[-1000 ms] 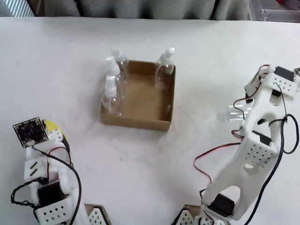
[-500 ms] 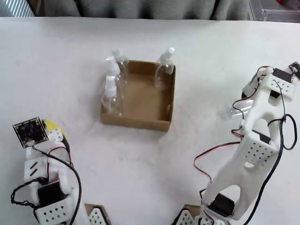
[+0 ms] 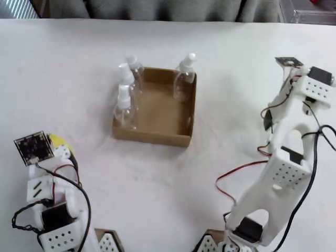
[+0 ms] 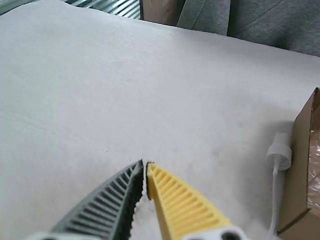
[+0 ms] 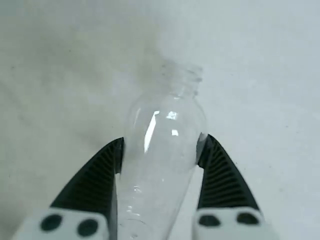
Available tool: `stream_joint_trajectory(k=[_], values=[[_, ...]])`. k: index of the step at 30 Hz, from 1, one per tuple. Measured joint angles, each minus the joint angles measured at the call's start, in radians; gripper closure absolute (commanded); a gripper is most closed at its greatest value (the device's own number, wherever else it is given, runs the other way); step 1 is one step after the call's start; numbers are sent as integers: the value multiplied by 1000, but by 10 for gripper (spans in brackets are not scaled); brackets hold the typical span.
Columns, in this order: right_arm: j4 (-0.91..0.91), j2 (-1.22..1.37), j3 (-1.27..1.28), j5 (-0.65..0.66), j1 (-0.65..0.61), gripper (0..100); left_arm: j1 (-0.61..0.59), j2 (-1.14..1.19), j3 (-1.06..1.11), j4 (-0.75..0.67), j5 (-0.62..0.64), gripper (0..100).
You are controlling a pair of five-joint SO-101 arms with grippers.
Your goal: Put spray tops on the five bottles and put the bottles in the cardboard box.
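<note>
White table (image 3: pixel 63 63), matte top w/ faint scuffs. Light soft and even, shadows faint. Beyond the far edge: grey cloth (image 3: pixel 157 9) hanging in vertical folds, approx. full width. Far-left corner: slatted panel (image 3: pixel 14 7) w/ pale stripes, brown board (image 3: pixel 38 6) just beside it. Far-right corner: clear plastic bin (image 3: pixel 307 11) at table edge, sth red inside, can't tell what.

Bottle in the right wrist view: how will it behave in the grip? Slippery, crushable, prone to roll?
Probably light: the bottle looks clear and empty, with no top on its neck. Its walls look thin and glossy, so the fingers pinching its round body could dent it or let it slip or twist. Laid down, it would likely roll.
</note>
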Motion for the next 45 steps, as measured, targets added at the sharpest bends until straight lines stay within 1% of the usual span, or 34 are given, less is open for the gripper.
stream_joint_trajectory(k=[3, 6, 10, 14, 16, 20, 21, 23, 26, 30, 35, 39, 45], values=[[0, -38, 71, 58, 41, 982, 0, 0, 0, 0, 0, 979], [-31, -104, 204, 89, 68, 982, 0, 0, 0, 0, 0, 979], [-146, -252, 436, 94, 98, 982, 0, 0, 0, 0, 0, 979], [-305, -404, 687, 95, 110, 978, 0, 0, 0, 0, 0, 979], [-387, -457, 801, 95, 114, 940, 0, 0, 0, 0, 0, 979], [-528, -491, 947, 95, 114, 758, 0, 0, 0, 0, 0, 979], [-545, -491, 959, 95, 114, 724, 0, 0, 0, 0, 0, 979], [-563, -491, 961, 95, 114, 704, 0, 0, 0, 0, 0, 979], [-572, -491, 964, 89, 115, 704, 0, 0, 0, 0, 0, 979], [-572, -491, 954, 20, 115, 704, 0, 0, 0, 0, 0, 979], [-503, -491, 893, -71, 115, 704, 0, 0, 0, 0, 0, 979], [-491, -491, 876, -147, 115, 704, 0, 0, 0, 0, 0, 979], [-491, -491, 876, -169, 115, 704, 0, 0, 0, 0, 0, 979]])
